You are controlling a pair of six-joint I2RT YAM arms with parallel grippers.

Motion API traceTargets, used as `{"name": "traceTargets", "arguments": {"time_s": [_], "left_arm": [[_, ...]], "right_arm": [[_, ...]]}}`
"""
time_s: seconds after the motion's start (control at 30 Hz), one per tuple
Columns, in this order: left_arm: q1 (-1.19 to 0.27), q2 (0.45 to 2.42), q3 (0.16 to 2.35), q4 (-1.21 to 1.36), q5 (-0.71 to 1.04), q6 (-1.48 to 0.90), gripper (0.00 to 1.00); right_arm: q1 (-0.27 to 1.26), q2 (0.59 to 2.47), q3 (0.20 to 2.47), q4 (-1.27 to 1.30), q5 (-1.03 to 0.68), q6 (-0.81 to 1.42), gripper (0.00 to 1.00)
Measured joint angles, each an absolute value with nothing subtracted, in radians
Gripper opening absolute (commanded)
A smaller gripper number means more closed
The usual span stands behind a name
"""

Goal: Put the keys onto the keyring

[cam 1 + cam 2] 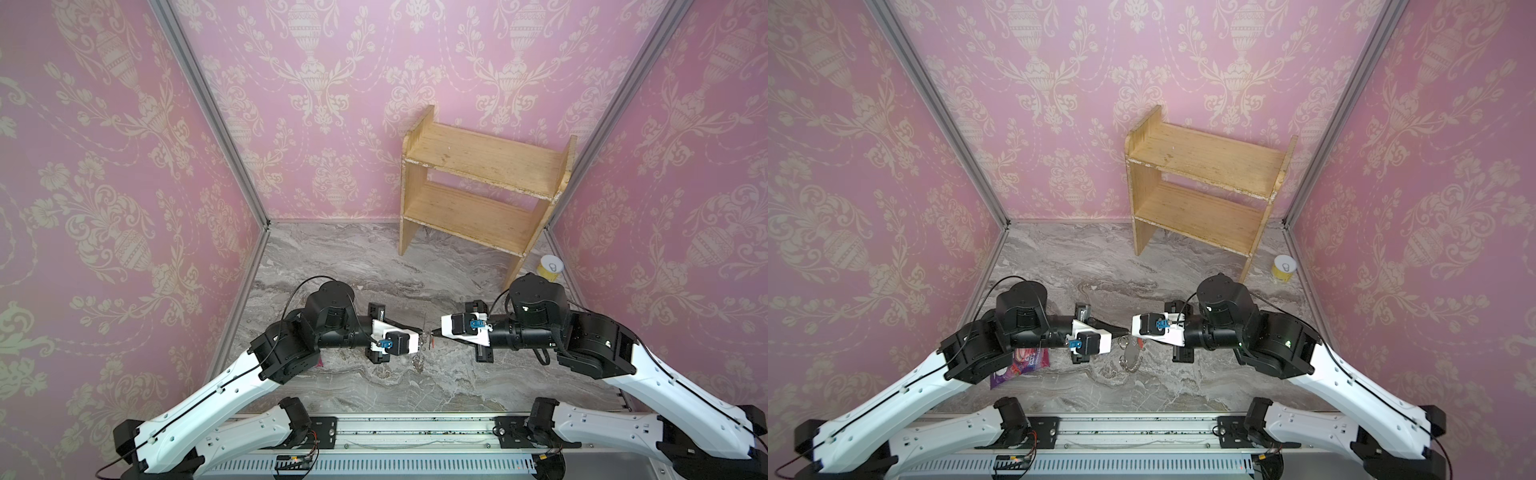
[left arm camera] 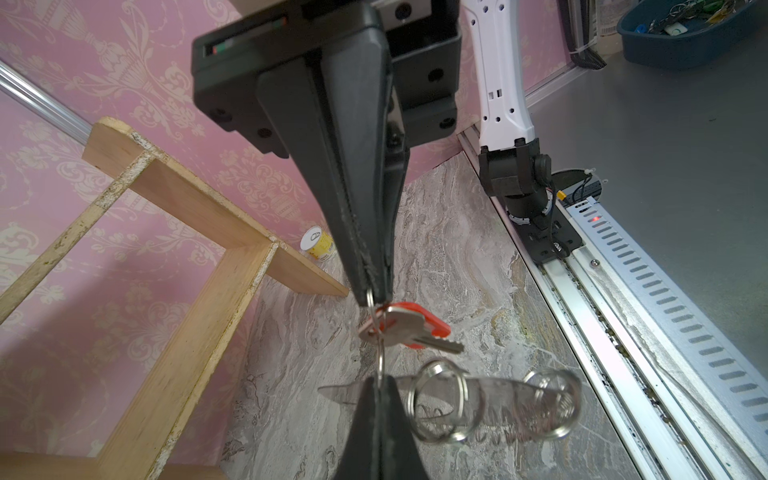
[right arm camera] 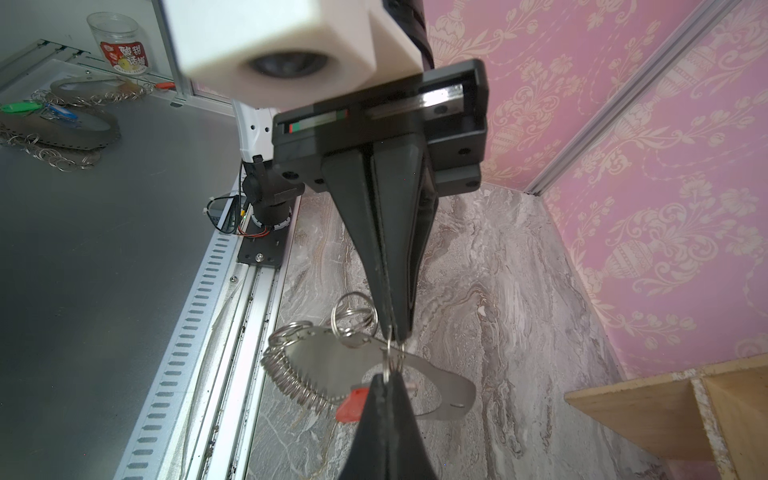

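My left gripper (image 1: 423,332) and right gripper (image 1: 434,331) meet tip to tip above the middle of the marble floor. Both are shut on one thin split ring (image 2: 376,332) stretched between them. The keys (image 2: 409,326), a silver key with its red-orange tag (image 3: 353,405), hang on that ring. The keyring (image 3: 332,365) (image 1: 1131,355), which looks like a flat grey metal crescent with silver split rings (image 2: 444,401) along its edge, dangles from the same ring below the grippers. In the left wrist view my left gripper (image 2: 380,384) pinches the ring opposite the right gripper's fingertips (image 2: 374,286). In the right wrist view the right gripper (image 3: 389,376) hides part of the tag.
A wooden two-shelf rack (image 1: 482,183) stands at the back right, with a yellow can (image 1: 549,268) beside its foot. A purple packet (image 1: 1021,361) lies under the left arm. The metal rail (image 1: 415,432) runs along the front. Outside the enclosure are a blue tray (image 2: 685,37) and spare keyrings (image 3: 62,120).
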State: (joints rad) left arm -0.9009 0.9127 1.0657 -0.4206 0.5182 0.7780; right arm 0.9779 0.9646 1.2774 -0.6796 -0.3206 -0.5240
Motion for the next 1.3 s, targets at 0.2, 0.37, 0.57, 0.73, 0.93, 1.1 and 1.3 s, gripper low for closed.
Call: {"name": "traceTargets", "arguments": {"time_s": [0.2, 0.37, 0.57, 0.73, 0.93, 1.1, 1.3], "left_arm": [[-0.903, 0.913, 1.066, -0.421, 0.518, 0.781, 0.00], [-0.907, 0.912, 1.066, -0.428, 0.518, 0.782, 0.00], [-0.908, 0.911, 1.066, -0.428, 0.518, 0.786, 0.00], [-0.908, 0.911, 1.066, -0.428, 0.518, 0.789, 0.00], [-0.914, 0.910, 1.066, -0.428, 0.518, 0.789, 0.00], [-0.914, 0.910, 1.067, -0.433, 0.518, 0.789, 0.00], [-0.914, 0.910, 1.074, -0.447, 0.518, 0.788, 0.00]], "right_arm": [[0.978, 0.966, 1.277, -0.680, -0.315, -0.524, 0.00], [0.978, 0.973, 1.277, -0.679, -0.304, -0.524, 0.00], [0.978, 0.978, 1.277, -0.678, -0.287, -0.524, 0.00], [0.978, 0.979, 1.277, -0.679, -0.287, -0.524, 0.00], [0.978, 0.979, 1.277, -0.679, -0.288, -0.525, 0.00], [0.986, 0.978, 1.277, -0.678, -0.287, -0.541, 0.00], [1.009, 0.957, 1.262, -0.662, -0.254, -0.562, 0.00]]}}
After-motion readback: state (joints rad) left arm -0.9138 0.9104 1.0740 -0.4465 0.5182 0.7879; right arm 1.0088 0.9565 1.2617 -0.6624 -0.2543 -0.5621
